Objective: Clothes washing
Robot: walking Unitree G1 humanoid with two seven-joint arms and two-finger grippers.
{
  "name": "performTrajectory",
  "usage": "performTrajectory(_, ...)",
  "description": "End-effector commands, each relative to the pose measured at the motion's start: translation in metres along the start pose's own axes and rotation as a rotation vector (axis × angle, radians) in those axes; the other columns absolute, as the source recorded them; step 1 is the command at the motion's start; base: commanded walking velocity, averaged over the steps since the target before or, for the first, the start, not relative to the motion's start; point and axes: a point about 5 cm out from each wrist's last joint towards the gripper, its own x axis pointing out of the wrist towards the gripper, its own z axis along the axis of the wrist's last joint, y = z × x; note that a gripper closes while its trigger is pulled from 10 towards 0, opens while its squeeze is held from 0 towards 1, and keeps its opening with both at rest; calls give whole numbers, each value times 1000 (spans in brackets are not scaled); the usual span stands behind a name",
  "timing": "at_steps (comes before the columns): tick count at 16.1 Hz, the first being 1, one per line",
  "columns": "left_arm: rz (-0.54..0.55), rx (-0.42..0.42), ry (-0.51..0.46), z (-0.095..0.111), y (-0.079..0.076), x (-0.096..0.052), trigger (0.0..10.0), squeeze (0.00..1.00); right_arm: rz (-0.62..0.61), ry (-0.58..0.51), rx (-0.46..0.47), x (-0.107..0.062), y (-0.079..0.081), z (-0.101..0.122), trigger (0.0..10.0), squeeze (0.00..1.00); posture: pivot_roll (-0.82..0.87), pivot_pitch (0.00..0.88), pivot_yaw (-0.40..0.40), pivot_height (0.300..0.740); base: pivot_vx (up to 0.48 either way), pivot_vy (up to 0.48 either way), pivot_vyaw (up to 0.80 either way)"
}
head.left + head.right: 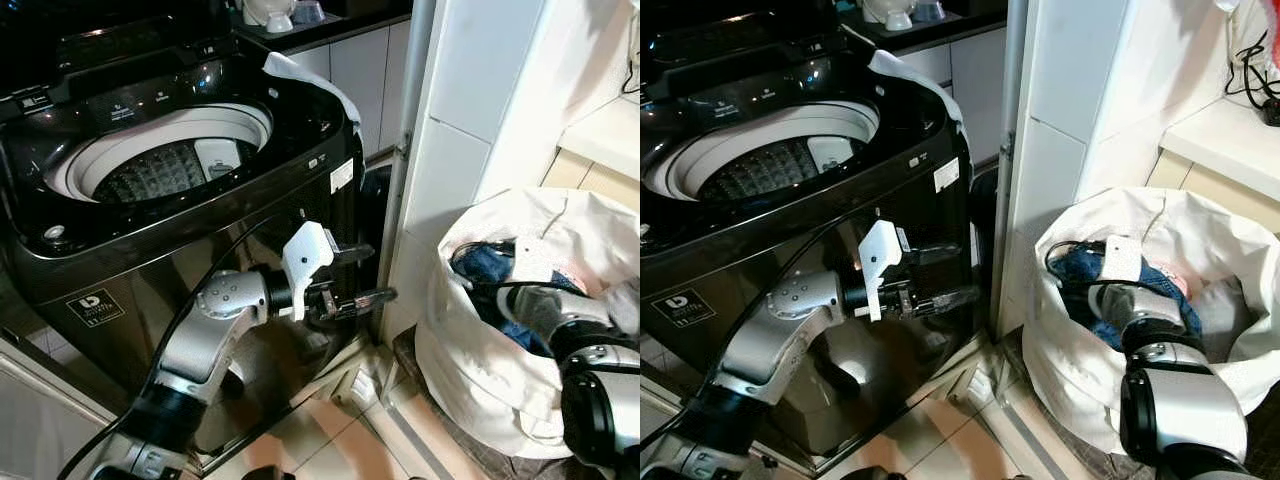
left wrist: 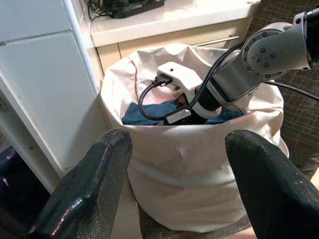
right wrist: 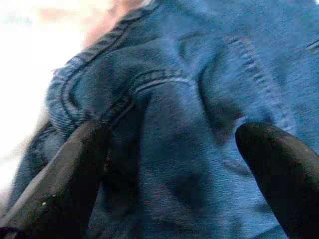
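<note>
A black top-loading washing machine (image 1: 200, 230) stands at the left with its lid up and its drum (image 1: 160, 165) exposed. A white laundry bag (image 1: 480, 370) sits on the floor at the right, holding blue denim (image 1: 490, 265). My right arm (image 1: 555, 320) reaches down into the bag. In the right wrist view my right gripper (image 3: 169, 169) is open, with its fingers (image 3: 60, 184) spread against the denim (image 3: 189, 99). My left gripper (image 1: 368, 272) hangs open and empty in front of the washer, pointing toward the bag (image 2: 199, 164).
A white cabinet panel (image 1: 450, 150) rises between the washer and the bag. A pale counter (image 1: 610, 130) is at the far right. A white cloth (image 1: 310, 80) lies over the washer's back corner. The floor (image 1: 340, 430) below is tiled.
</note>
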Motion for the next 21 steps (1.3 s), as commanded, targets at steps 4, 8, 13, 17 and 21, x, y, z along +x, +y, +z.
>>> performTrajectory(4,-43,5,31,6,-9,-6,10000,0,-26,103,1,5,-4,-36,10000,0,14,0,85,740,0,0,0)
performTrajectory(8,-46,-6,45,6,-12,-8,10000,0,-25,98,8,6,-6,-41,0,0,9,0,90,740,0,0,0)
performTrajectory(13,-46,-13,37,9,-11,-5,10000,0,-11,66,-52,6,-5,-39,0,0,8,0,85,740,0,0,0)
performTrajectory(17,-62,-37,6,11,-13,-6,10000,0,-3,45,-63,6,-4,-35,0,0,10,0,78,740,0,0,0)
performTrajectory(21,-64,-34,0,12,-12,-6,10000,0,-4,29,-69,6,-5,-32,0,0,8,0,77,740,0,0,0)
